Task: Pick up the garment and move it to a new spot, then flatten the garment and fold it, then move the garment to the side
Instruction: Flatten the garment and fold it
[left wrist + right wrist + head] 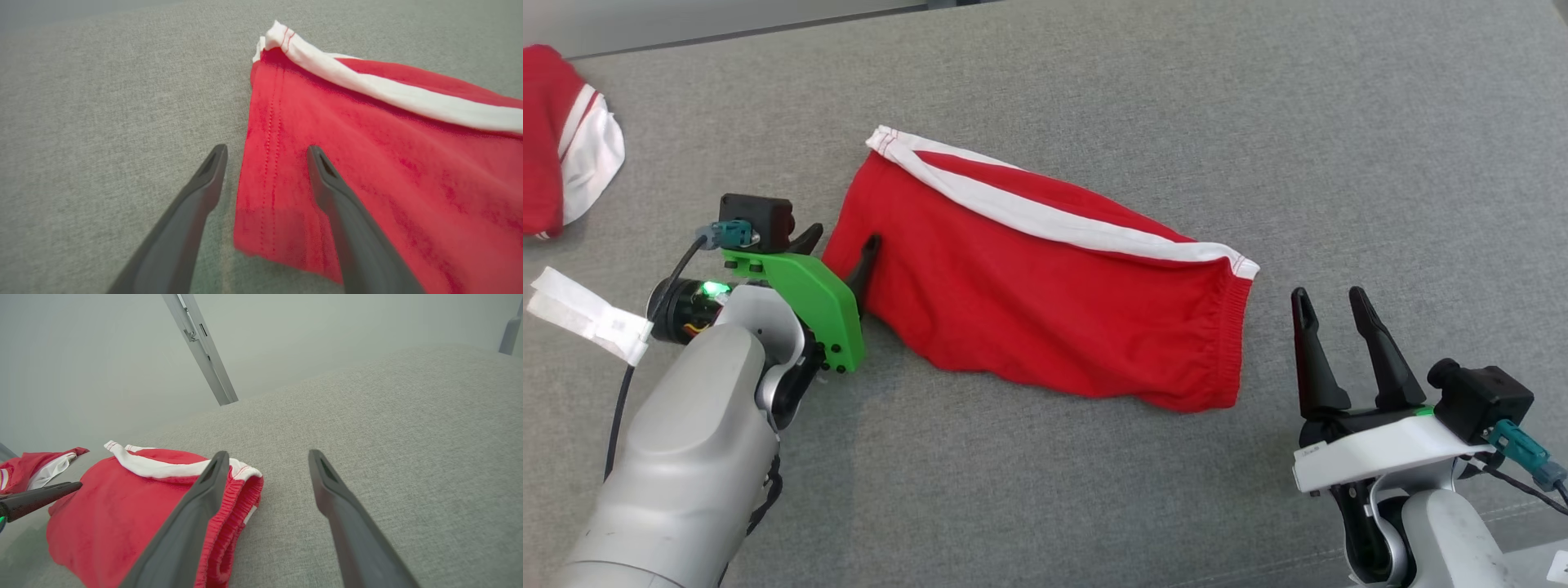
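Left gripper (pixel 843 239): two long dark fingers apart and clamping nothing. They straddle the stitched hem edge of the red cloth shorts with a white side stripe and ribbed elastic waistband (pixel 1045 302). One finger is over red cloth, the other over the grey woven fabric surface (pixel 1258 122) just beside it.
Right gripper (pixel 1329 298): fingers apart, holding nothing, near the waistband end but clear of it.
Shorts, position: between the two grippers, apparently doubled lengthwise, with the stripe along the far edge and soft ripples in the cloth.
Other stock: second red-and-white garment (pixel 564 155), well apart at far left.
Containers: none on view; the shorts lie directly on the surface.
Step in hand: judged as fold made, with the move aside not yet done.
Next move: needs both ends pinched through all layers and then carried level, so the fold holds.
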Tool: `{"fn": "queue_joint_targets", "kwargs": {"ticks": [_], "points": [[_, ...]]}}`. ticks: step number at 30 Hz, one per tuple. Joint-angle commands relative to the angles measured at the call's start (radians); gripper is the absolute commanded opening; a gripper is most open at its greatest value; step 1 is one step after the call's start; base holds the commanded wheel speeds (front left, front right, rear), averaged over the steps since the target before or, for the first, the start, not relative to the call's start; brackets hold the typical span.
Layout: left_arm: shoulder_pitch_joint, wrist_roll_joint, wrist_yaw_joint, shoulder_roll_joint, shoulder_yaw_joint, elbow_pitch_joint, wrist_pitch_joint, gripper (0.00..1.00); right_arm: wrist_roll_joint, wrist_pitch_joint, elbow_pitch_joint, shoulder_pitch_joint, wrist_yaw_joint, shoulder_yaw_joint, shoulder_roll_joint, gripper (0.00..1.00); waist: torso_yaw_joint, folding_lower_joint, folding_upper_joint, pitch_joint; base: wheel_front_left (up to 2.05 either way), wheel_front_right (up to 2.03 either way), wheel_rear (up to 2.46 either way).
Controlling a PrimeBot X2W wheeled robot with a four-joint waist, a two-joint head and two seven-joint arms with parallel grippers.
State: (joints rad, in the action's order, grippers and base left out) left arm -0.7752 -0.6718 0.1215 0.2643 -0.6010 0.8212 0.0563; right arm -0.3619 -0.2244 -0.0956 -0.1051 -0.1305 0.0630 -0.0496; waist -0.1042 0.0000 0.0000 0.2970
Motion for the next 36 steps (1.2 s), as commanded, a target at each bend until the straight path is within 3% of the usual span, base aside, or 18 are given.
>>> {"fn": "queue_joint_targets", "kwargs": {"ticks": [1,10,11,12,13,14,30,36], "points": [[-0.011,-0.007,-0.008,0.006,0.004,0.012,0.014,1.0,-0.003,0.0,0.004,0.01,0.0,0.0,-0.002,1.0,-0.019,0.0,0.0,0.017,0.0,0.0,0.0],[-0.001,-0.07,0.001,0.0,0.008,0.042,0.114,1.0,-0.006,-0.007,-0.002,-0.001,0.0,0.002,-0.002,1.0,-0.04,0.0,0.0,0.025,0.0,0.0,0.0],[0.004,-0.078,0.002,-0.002,0.003,0.039,0.124,0.92,-0.007,-0.008,-0.004,-0.001,0.0,0.003,-0.002,1.0,-0.04,0.0,0.0,0.024,0.0,0.0,0.0],[0.011,-0.09,0.004,-0.005,0.001,0.034,0.135,0.49,-0.008,-0.008,-0.005,-0.002,0.0,0.003,-0.002,1.0,-0.041,0.0,0.0,0.024,0.0,0.0,0.0],[0.014,-0.097,0.005,-0.007,-0.002,0.028,0.14,0.29,-0.009,-0.009,-0.006,-0.002,0.0,0.003,-0.002,1.0,-0.04,0.0,0.0,0.024,0.0,0.0,0.0],[0.018,-0.104,0.006,-0.007,-0.006,0.02,0.147,0.0,-0.01,-0.01,-0.006,-0.003,0.0,0.003,-0.002,1.0,-0.04,0.0,0.0,0.023,0.0,0.0,0.0],[0.134,-0.172,0.009,0.029,0.006,-0.099,0.052,0.0,0.01,-0.021,-0.017,0.027,0.0,-0.031,-0.002,1.0,0.013,0.0,0.0,-0.051,0.0,0.0,0.0],[0.26,-0.199,-0.04,0.045,0.028,-0.203,0.014,0.0,0.023,-0.008,-0.002,0.053,0.0,-0.053,-0.002,1.0,0.058,0.0,0.0,-0.095,0.0,0.0,0.0]]}}
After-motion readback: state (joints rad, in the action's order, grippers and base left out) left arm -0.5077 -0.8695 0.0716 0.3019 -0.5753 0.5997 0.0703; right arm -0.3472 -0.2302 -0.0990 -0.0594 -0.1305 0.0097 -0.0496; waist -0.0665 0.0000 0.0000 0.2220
